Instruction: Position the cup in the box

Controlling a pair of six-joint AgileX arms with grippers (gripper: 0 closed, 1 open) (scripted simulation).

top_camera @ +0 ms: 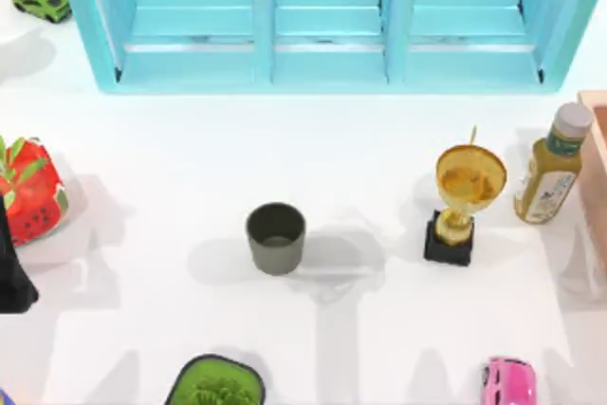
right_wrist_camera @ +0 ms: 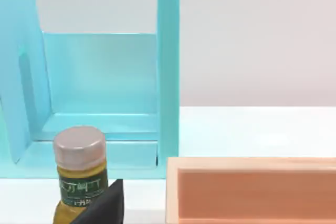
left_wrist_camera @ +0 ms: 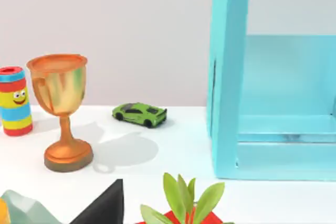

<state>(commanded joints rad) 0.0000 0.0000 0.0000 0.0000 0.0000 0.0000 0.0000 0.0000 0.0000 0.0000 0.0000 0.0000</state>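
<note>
The cup, a small dark grey-green tumbler without a handle, stands upright near the middle of the table in the top view, with nothing touching it. The box is salmon-coloured and open-topped, at the table's right edge; its wall is close in the right wrist view. A black part of my left gripper sits at the far left edge, well apart from the cup. A black piece of my right gripper shows low in the right wrist view, near the bottle.
A gold trophy and a yellow sauce bottle stand between the cup and the box. A turquoise shelf spans the back. A strawberry-patterned object, a green car, a potted plant and a pink car ring the table.
</note>
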